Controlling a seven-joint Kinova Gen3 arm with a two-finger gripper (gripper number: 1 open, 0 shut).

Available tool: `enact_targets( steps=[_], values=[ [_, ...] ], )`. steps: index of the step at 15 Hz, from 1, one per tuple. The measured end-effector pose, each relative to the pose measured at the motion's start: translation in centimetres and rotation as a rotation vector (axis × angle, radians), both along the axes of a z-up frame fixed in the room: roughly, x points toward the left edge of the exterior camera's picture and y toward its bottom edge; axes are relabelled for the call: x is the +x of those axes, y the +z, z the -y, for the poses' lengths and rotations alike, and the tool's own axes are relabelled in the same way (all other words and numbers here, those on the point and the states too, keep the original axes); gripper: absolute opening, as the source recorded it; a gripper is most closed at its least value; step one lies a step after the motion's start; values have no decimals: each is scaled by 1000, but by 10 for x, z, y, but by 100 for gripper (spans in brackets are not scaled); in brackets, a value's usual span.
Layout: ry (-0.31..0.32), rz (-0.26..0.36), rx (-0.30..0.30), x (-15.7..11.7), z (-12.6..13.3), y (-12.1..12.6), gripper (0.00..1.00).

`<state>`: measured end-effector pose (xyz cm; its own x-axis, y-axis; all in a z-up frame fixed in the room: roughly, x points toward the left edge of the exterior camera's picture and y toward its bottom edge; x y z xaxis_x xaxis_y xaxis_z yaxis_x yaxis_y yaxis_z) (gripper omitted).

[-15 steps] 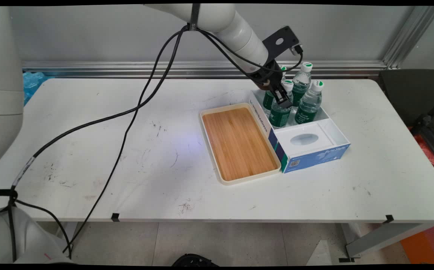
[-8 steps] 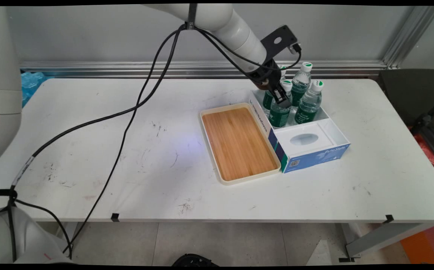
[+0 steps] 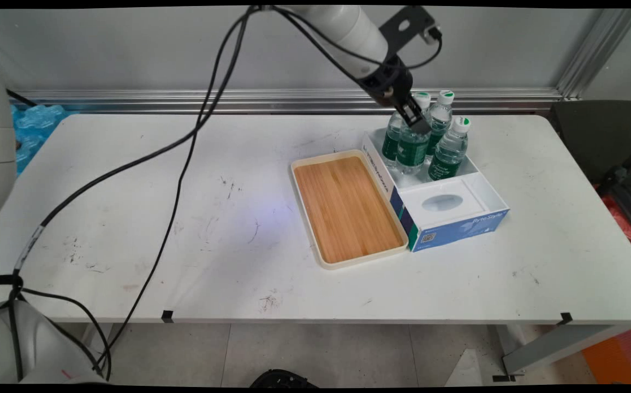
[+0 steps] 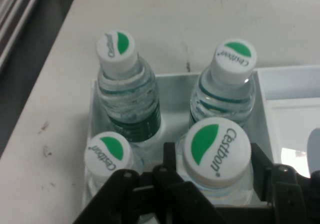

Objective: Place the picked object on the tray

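Observation:
My black gripper (image 3: 417, 119) is shut on the neck of a green-labelled water bottle (image 3: 412, 152) with a white and green cap, held upright just above the back compartment of a white and blue box (image 3: 460, 221). In the hand view the gripper (image 4: 216, 159) has a finger (image 4: 169, 159) on either side of the bottle (image 4: 216, 151), under its cap. Three more bottles stand in the same compartment: one behind on the left (image 3: 391, 139), one at the back (image 3: 440, 117) and one on the right (image 3: 448, 153).
A cream tray with a wooden floor (image 3: 348, 210) lies against the box's left side. The box's front compartment has a white insert with an oval hollow (image 3: 442, 203). Black cables (image 3: 184, 169) hang from the arm across the table's left half.
The gripper has risen with the bottle in it, so the bottle's cap now stands level with the back bottles' caps. The other three bottles have not moved.

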<state>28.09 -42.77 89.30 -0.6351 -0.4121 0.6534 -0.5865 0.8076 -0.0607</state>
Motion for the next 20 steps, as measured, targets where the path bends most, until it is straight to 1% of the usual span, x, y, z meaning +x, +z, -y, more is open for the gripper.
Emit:
enact_targets(
  steps=[3,5,8,10,13,17,20],
  values=[
    [3,-5,7,10,-5,18,0],
    [2,3,13,21,-13,31,0],
    [-1,29,11,44,-30,47,0],
    [-2,52,11,61,-40,53,0],
    [-5,86,23,86,-54,54,0],
    [-16,107,26,106,-63,50,0],
    [-35,102,27,113,-67,44,0]
  ],
)
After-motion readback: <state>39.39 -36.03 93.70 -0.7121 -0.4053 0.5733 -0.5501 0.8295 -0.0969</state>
